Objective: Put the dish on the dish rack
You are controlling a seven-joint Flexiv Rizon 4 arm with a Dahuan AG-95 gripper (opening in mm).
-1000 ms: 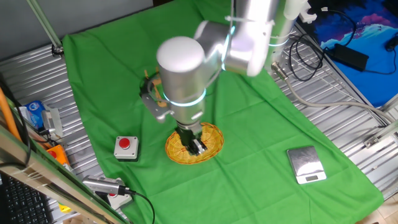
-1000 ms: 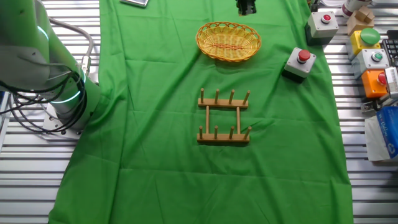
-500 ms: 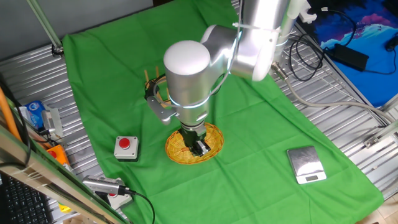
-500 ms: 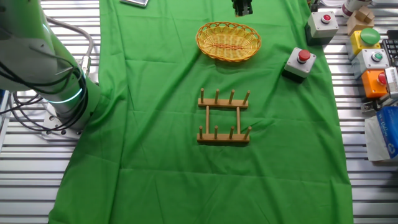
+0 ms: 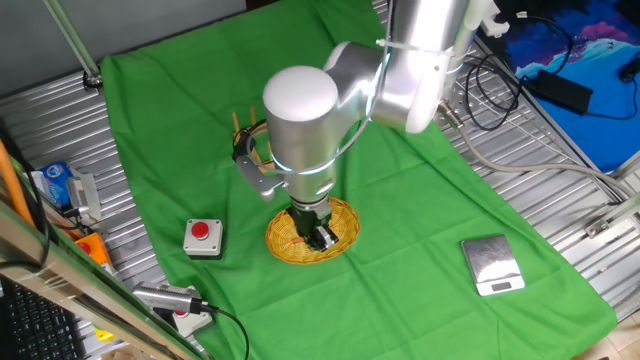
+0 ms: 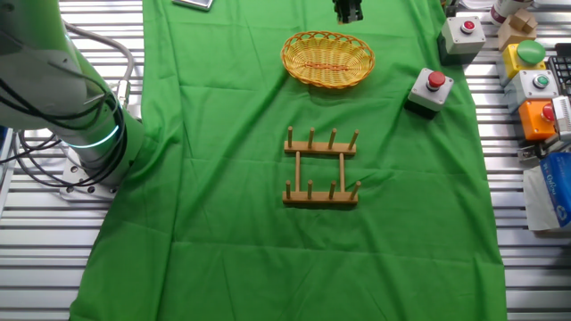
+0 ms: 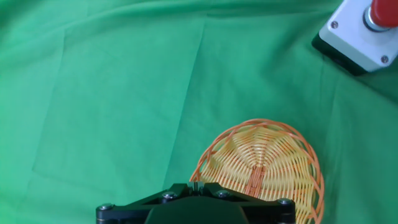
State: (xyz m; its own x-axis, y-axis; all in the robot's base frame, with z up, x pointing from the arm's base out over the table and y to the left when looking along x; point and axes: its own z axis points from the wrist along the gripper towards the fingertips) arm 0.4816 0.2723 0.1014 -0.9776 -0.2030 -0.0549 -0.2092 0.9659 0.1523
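Note:
The dish is an oval yellow wicker basket-plate lying flat on the green cloth. It also shows in the other fixed view and at the bottom of the hand view. My gripper hangs just above the dish with its jaws shut and nothing between them. It shows at the top edge of the other fixed view and at the bottom of the hand view, over the dish's near-left rim. The wooden dish rack stands empty in the middle of the cloth, apart from the dish.
A grey box with a red button sits beside the dish and also shows in the other fixed view and the hand view. A small silver scale lies on the cloth. More button boxes stand off the cloth.
The arm shifted a little over the dish in the first half second, then held still. The dish and the rack have not moved.

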